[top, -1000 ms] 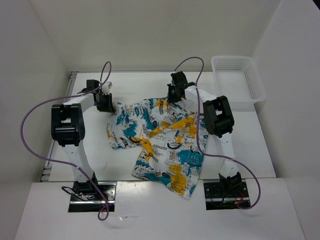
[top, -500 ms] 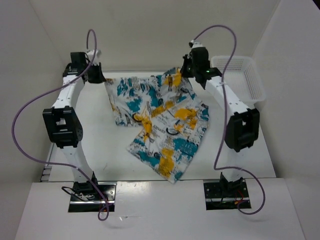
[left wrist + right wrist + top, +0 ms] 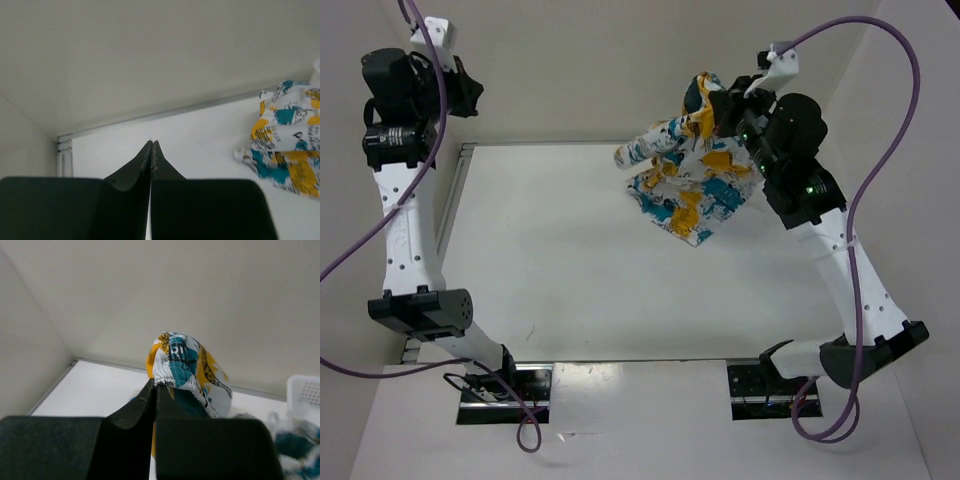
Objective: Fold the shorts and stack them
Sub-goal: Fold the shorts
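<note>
Shorts (image 3: 685, 185) judged light, limp; hang bunched from right claw (image 3: 154, 382), clamped on an edge; left claw (image 3: 151, 143) closed, empty; advise gripping corners

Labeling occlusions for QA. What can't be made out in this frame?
- basket: right wrist view shows only a corner at the right edge; top view shows only slivers of it.
- shorts: cut by the right edge in left wrist view; lower part hidden by the right gripper body in right wrist view.
- whether shorts touch the table: unclear in top view.
</note>
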Action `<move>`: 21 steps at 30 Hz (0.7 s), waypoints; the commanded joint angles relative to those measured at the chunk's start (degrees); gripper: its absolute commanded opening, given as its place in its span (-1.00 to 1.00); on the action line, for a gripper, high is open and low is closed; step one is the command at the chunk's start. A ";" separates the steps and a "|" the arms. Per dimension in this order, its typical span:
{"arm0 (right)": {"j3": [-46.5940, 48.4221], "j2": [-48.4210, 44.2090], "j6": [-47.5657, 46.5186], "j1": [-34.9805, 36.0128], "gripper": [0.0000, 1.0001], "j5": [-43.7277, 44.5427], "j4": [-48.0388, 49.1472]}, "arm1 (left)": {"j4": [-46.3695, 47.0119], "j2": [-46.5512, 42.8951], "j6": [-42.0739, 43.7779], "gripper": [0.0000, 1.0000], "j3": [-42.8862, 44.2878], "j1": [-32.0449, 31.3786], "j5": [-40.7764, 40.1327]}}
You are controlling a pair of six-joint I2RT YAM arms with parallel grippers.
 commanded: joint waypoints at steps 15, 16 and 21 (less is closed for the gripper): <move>-49.09 -30.07 16.02 7.79 0.02 -3.27 -13.88 | 4.93 -1.75 0.21 -0.03 -47.87 -24.37 -3.68; -49.11 -32.19 20.30 10.07 0.26 -0.99 -13.88 | 4.93 -0.86 0.21 0.00 -48.48 -25.00 -3.68; -49.11 -34.25 26.31 10.89 0.68 5.45 -14.93 | 9.24 8.28 0.21 0.17 -45.16 -27.72 -5.18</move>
